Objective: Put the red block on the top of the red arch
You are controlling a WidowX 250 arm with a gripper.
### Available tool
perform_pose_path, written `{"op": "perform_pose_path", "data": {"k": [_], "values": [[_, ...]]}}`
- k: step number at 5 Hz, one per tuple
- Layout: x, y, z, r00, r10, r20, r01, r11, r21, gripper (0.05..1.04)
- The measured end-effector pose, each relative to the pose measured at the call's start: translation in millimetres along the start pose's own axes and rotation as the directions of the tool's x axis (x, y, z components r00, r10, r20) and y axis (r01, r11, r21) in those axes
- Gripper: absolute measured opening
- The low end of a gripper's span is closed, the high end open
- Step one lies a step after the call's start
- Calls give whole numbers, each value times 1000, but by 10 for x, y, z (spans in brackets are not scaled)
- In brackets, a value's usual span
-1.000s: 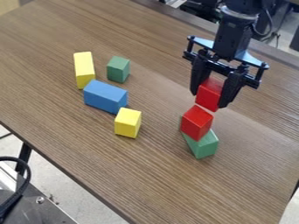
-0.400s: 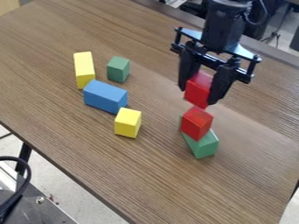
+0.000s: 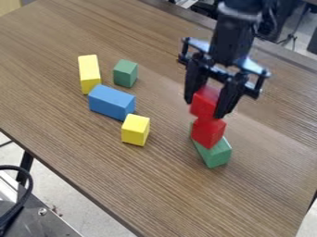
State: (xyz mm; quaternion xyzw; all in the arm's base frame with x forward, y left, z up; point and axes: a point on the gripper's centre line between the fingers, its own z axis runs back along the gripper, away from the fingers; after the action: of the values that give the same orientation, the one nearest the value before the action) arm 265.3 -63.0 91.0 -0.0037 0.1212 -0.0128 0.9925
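The jaws pinch the upper red block [image 3: 202, 104] at 12 o'clock of the lower red block [image 3: 208, 133]. Off-centre release may tip it; over-pressing may shift the green block [image 3: 216, 156] beneath.

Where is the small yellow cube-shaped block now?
In the camera view, the small yellow cube-shaped block is left of centre on the brown wooden table, just below the blue rectangular block.

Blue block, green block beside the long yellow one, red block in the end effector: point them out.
Blue block [image 3: 111, 101]: camera view, top face.
Green block [image 3: 123, 77]: camera view, front side.
Upper red block [image 3: 202, 107]: camera view, front side.
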Motion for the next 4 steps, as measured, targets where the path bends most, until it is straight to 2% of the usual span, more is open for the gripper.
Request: {"op": "perform_pose_path", "data": {"k": [1,2,3,4], "values": [[91,-23,-26,1000,7,4,-7,1000,-3,584],[117,-27,-35,1000,17,12,-17,1000,-5,654],[130,-66,-61,999,32,20,-32,999,-8,947],[102,-73,-98,998,69,8,-69,998,-15,1002]]}}
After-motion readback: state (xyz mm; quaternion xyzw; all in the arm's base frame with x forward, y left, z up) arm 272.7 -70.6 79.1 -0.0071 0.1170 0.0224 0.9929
